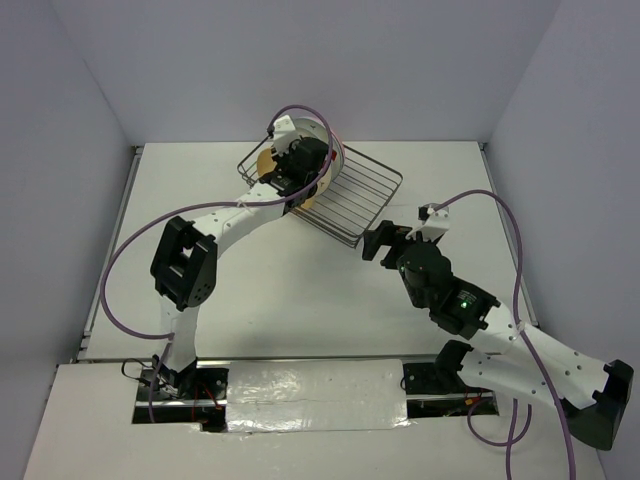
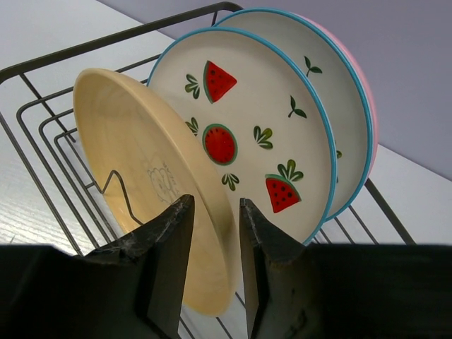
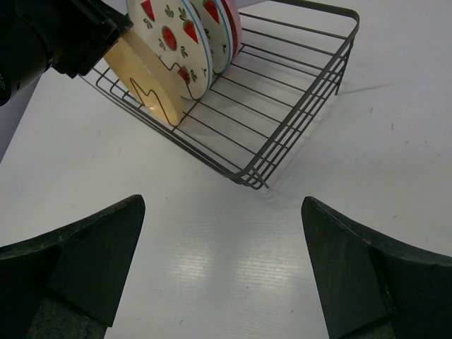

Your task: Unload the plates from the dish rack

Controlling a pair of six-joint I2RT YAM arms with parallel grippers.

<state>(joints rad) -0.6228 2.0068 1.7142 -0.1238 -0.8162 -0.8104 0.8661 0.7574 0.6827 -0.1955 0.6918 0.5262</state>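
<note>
Several plates stand upright in the left end of the dark wire dish rack [image 1: 365, 195]. In the left wrist view the tan-orange plate [image 2: 134, 155] is nearest. Behind it stand a white watermelon-print plate [image 2: 247, 127], a second printed one [image 2: 339, 99] and the pink plate's edge [image 2: 369, 106]. My left gripper [image 2: 215, 205] has its two fingers closed in on the tan plate's rim, one on each face. The plate still sits in the rack. My right gripper [image 3: 222, 205] is wide open and empty over the bare table, just short of the rack's near corner [image 3: 254, 180].
The right half of the rack [image 3: 282, 85] holds nothing. Grey walls close in the table at the back and sides. The left arm [image 1: 230, 220] reaches across the table's left middle. A purple cable [image 1: 120, 270] loops beside it.
</note>
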